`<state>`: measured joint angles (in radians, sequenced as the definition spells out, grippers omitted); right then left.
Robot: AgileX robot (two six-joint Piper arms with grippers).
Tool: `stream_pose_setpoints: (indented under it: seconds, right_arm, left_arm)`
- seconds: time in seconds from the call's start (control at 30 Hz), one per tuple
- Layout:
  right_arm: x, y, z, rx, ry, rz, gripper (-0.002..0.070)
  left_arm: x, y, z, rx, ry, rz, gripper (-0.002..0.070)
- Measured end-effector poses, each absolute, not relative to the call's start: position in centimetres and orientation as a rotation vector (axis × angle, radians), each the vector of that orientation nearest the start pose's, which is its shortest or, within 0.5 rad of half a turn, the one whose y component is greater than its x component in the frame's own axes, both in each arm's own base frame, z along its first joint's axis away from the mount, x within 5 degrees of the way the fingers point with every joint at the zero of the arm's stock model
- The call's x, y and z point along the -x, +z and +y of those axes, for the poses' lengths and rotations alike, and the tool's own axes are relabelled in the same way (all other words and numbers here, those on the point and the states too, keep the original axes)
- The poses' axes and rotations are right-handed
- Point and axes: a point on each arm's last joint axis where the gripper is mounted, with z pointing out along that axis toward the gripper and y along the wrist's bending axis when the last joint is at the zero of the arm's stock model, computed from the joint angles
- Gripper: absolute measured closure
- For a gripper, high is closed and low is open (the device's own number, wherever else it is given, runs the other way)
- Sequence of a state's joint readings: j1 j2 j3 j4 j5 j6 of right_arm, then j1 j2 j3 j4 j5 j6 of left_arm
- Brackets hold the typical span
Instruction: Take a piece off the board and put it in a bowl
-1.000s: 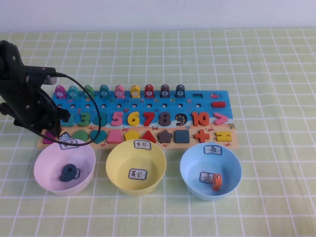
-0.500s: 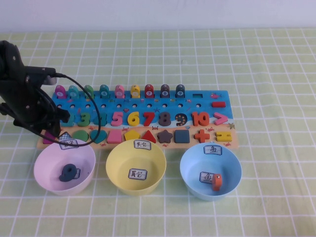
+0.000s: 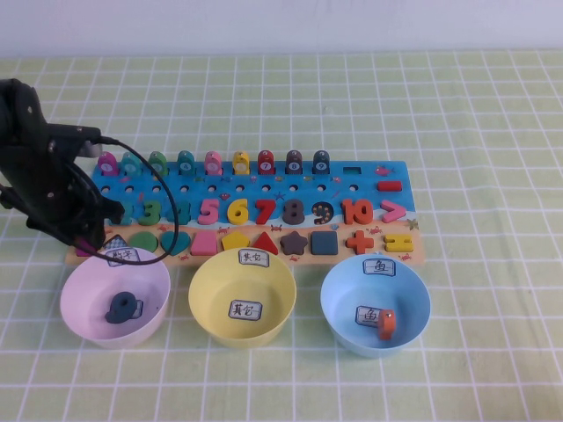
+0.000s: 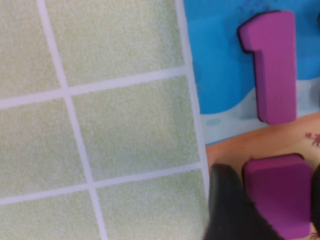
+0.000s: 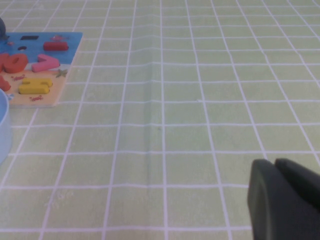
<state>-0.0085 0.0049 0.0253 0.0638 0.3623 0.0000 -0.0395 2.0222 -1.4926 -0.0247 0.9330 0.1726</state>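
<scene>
Counter [image 3: 493, 132]: green checked cloth; I see the board [image 3: 352, 189] lying behind three bowls.
Bowls: pale yellow bowl [image 3: 211, 303] holds only its label; pink bowl [image 3: 79, 312] a dark piece; light blue bowl [image 3: 339, 316] an orange one.
Left claw [image 3: 85, 239]: at the board's left end, fingers [image 4: 227, 210] open astride the piece [image 4: 280, 192], which sits in its slot.
Right claw [image 5: 287, 200]: over bare cloth; it is shut.
</scene>
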Motion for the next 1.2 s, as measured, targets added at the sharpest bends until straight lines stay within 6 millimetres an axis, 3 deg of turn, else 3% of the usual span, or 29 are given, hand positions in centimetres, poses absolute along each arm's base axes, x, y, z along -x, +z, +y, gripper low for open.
stream_pose_setpoints:
  seconds: [0.2,0.53,0.83,1.0,1.1,1.2]
  right_arm:
    - [-5.4,17.2,0.2,-0.048,0.056,1.875,0.0694]
    - [-5.4,17.2,0.2,-0.048,0.056,1.875,0.0694]
    - [-5.4,17.2,0.2,-0.048,0.056,1.875,0.0694]
    - [-5.4,17.2,0.2,-0.048,0.056,1.875,0.0694]
    - [-5.4,17.2,0.2,-0.048,0.056,1.875,0.0694]
    - [-5.4,17.2,0.2,-0.048,0.056,1.875,0.0694]
  left_arm:
    - [-41.1,18.4,-1.9,-0.28,-0.024,2.931,0.048]
    - [-41.0,18.9,-1.9,-0.249,-0.028,2.922,0.0482]
    - [-39.9,23.7,-1.8,-0.245,-0.016,2.813,0.0489]
    - [-38.3,27.0,-2.1,-0.251,-0.036,2.771,0.0489]
    - [-36.8,29.3,-4.0,-0.352,-0.056,2.735,0.0489]
    - [-34.8,31.0,-8.2,-0.549,-0.09,2.688,0.0489]
